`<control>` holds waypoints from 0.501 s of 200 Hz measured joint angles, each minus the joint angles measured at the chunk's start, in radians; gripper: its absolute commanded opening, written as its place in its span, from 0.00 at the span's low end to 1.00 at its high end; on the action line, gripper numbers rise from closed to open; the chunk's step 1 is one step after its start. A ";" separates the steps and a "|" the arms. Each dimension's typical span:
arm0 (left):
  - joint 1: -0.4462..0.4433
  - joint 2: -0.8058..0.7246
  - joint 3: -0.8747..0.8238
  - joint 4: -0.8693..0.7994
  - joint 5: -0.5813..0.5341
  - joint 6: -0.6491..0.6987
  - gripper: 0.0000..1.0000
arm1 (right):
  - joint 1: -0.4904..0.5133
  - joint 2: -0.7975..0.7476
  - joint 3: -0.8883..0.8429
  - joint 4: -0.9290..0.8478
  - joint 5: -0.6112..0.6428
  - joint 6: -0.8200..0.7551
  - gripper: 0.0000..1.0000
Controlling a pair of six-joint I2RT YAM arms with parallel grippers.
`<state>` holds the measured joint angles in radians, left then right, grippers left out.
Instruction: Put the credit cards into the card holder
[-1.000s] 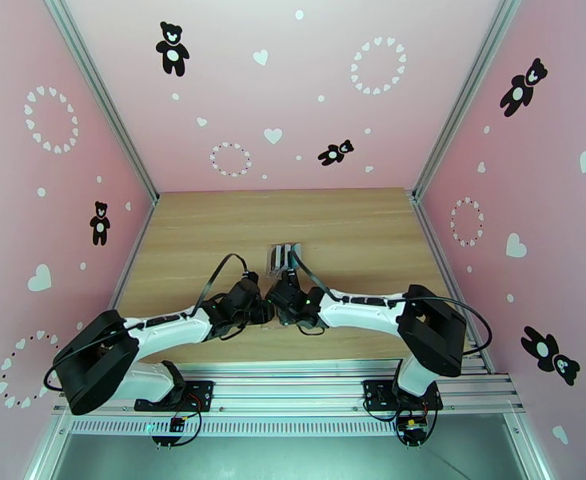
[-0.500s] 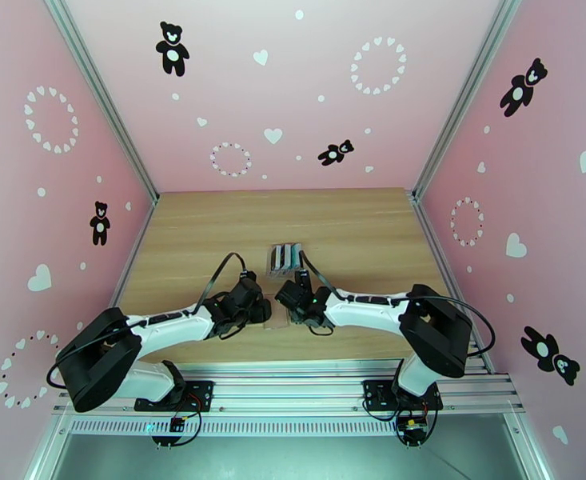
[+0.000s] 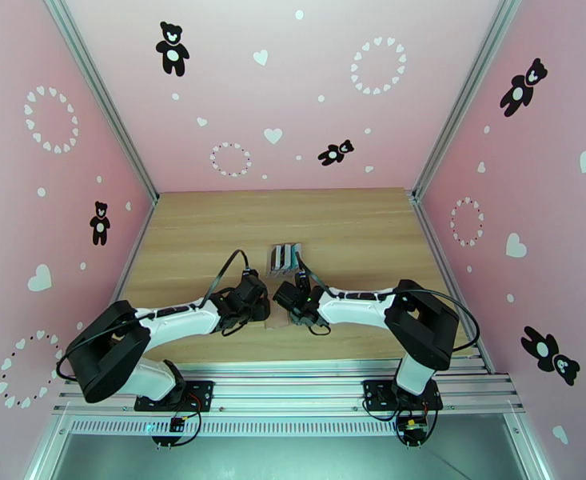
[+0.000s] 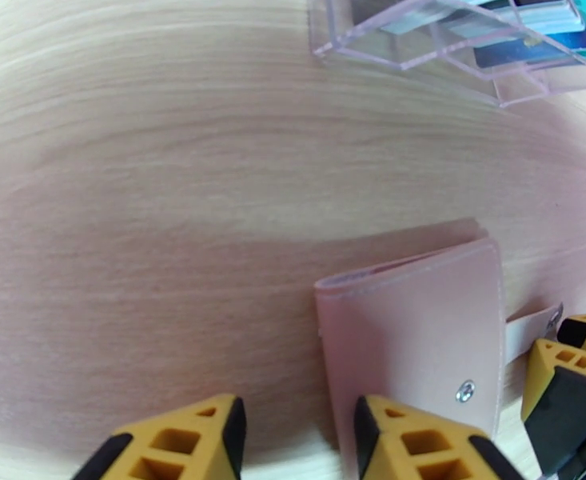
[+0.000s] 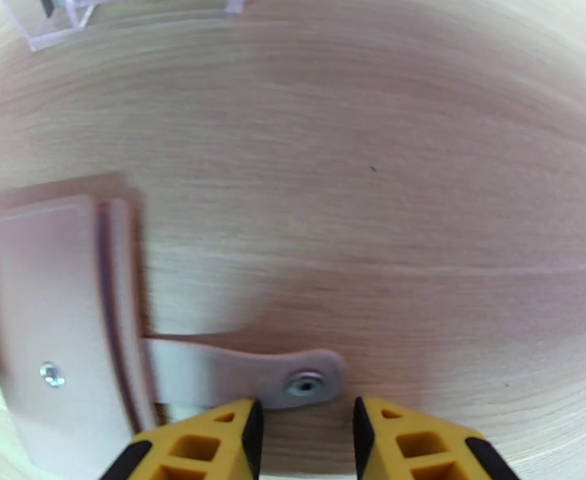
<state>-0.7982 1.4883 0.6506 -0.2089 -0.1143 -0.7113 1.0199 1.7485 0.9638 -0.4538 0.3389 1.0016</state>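
The card holder is a closed tan-pink wallet lying flat on the wood, its snap tab sticking out to one side. In the top view a sliver of the card holder shows between the two wrists. My left gripper is open at the wallet's spine edge, one finger over its cover. My right gripper is open with the tab's snap end just off its fingertips. The credit cards stand in a clear slotted stand beyond the wallet. Both gripper heads, left gripper and right gripper, meet mid-table.
The clear stand sits a short way beyond the wallet, toward the back of the table. Pink walls enclose the table on three sides. Bare wood lies to the left and right of the arms.
The right gripper has drawn back from the stand and settled at the wallet's tab. The left gripper's jaws have narrowed. A bit of the wallet now shows between the wrists.
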 measured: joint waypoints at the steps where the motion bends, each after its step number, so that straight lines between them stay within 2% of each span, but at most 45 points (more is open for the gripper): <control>1: 0.000 0.002 0.002 -0.001 0.000 0.000 0.43 | 0.000 0.002 0.001 0.000 0.000 -0.001 0.37; 71: 0.000 0.071 0.087 -0.054 -0.037 0.047 0.43 | 0.000 -0.006 0.012 -0.034 0.008 -0.019 0.38; 100: 0.000 0.071 0.095 -0.071 -0.048 0.068 0.43 | 0.000 -0.101 0.012 -0.047 0.004 -0.039 0.48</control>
<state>-0.7982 1.5597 0.7456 -0.2798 -0.1623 -0.6430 1.0199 1.6478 0.9760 -0.5007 0.3428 0.9623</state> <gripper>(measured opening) 0.430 0.434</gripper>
